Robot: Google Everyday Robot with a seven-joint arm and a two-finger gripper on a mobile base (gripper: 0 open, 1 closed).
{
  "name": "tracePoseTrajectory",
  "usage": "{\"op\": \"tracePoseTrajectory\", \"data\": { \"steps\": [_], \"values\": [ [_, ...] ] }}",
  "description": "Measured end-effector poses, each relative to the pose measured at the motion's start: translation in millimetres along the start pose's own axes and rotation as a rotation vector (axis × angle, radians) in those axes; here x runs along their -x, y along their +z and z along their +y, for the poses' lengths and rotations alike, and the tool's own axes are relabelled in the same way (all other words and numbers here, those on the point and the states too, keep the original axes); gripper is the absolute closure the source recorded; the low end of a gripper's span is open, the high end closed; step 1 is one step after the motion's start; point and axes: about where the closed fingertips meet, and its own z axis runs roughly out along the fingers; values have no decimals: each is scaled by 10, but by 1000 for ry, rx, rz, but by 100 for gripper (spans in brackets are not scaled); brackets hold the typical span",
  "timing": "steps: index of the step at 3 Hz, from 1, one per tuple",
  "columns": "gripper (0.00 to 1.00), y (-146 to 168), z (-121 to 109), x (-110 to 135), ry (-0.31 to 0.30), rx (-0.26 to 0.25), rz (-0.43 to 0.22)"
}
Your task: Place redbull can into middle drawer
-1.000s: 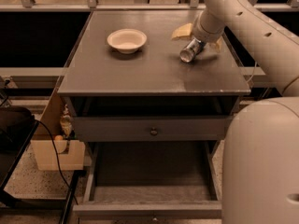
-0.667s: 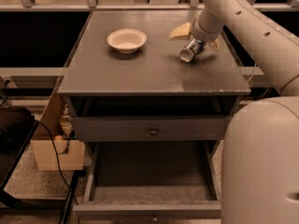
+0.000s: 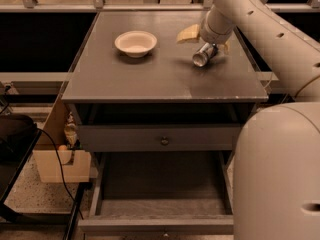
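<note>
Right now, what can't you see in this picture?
Gripper, at the redbull can, back right of the tabletop: covered by the arm's wrist, camera view.
Gripper's yellow fingers, either side of the can: partly hidden by that wrist.
Middle drawer: right side hidden by the robot's body, front cut by the bottom edge.

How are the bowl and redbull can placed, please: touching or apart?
Apart: camera view shows bare tabletop between bowl and redbull can; hand is at the can.
</note>
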Motion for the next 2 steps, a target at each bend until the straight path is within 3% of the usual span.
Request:
{"op": "tracePoseTrajectory", "data": {
  "steps": [2],
  "values": [
    [47,56,34,-46,-16,-2,20]
  ]
}}
